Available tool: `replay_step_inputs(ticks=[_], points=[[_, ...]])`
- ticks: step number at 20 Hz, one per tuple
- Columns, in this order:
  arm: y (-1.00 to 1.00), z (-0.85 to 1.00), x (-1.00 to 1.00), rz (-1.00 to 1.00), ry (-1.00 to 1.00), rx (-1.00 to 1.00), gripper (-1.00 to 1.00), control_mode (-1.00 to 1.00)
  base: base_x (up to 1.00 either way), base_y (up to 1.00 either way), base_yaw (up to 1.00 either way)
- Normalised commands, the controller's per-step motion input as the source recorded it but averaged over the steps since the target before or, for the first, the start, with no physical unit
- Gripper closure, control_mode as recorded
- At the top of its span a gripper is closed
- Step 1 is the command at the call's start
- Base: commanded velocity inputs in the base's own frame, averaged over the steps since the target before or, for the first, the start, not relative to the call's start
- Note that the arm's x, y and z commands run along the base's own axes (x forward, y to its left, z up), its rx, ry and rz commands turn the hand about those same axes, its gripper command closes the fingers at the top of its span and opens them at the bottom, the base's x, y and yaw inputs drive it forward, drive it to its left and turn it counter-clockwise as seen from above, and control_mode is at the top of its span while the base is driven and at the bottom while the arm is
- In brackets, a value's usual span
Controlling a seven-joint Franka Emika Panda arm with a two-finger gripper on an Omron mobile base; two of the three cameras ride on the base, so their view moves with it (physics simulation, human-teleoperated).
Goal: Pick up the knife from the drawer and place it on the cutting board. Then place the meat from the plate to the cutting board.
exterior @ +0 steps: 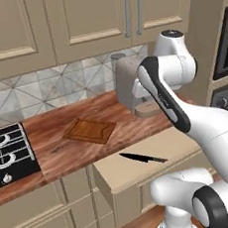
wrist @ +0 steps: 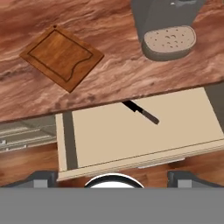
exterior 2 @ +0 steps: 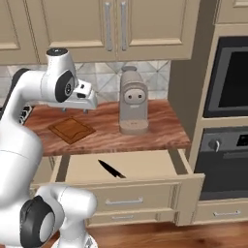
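Note:
The drawer (exterior: 155, 154) (exterior 2: 145, 163) (wrist: 131, 140) stands pulled out below the counter. In it lies the knife (exterior: 143, 158) (exterior 2: 111, 169) (wrist: 141, 112), black blade pointing toward the counter. The reddish-brown cutting board (exterior: 89, 130) (exterior 2: 71, 129) (wrist: 62, 57) lies bare on the wooden counter, left of the knife. My gripper (exterior 2: 75, 109) (wrist: 113, 177) hangs high above the counter's front edge, over the board and drawer. It is open, fingertips (wrist: 41, 177) far apart with nothing between them. The meat and the plate are out of view.
A grey coffee machine (exterior: 130, 84) (exterior 2: 133, 101) (wrist: 168, 39) stands on the counter right of the board, behind the drawer. A black stove (exterior: 5, 155) lies at the far left. An oven column (exterior 2: 232, 82) bounds the right side. Wall cupboards hang above.

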Motion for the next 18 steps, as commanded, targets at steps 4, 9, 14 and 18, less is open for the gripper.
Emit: replay_step_inputs(ticks=[4,9,14,18], points=[[0.00,0.00,0.00,0.00,0.00,0.00,-1.00,1.00,-0.14,0.59,-0.44],[0.00,0.00,0.00,0.00,0.00,0.00,-1.00,1.00,-0.05,0.33,-0.41],[0.00,0.00,0.00,0.00,0.00,0.00,-1.00,1.00,-0.12,0.07,-0.40],[0.00,0.00,0.00,0.00,0.00,0.00,-1.00,1.00,-0.01,0.28,-0.39]])
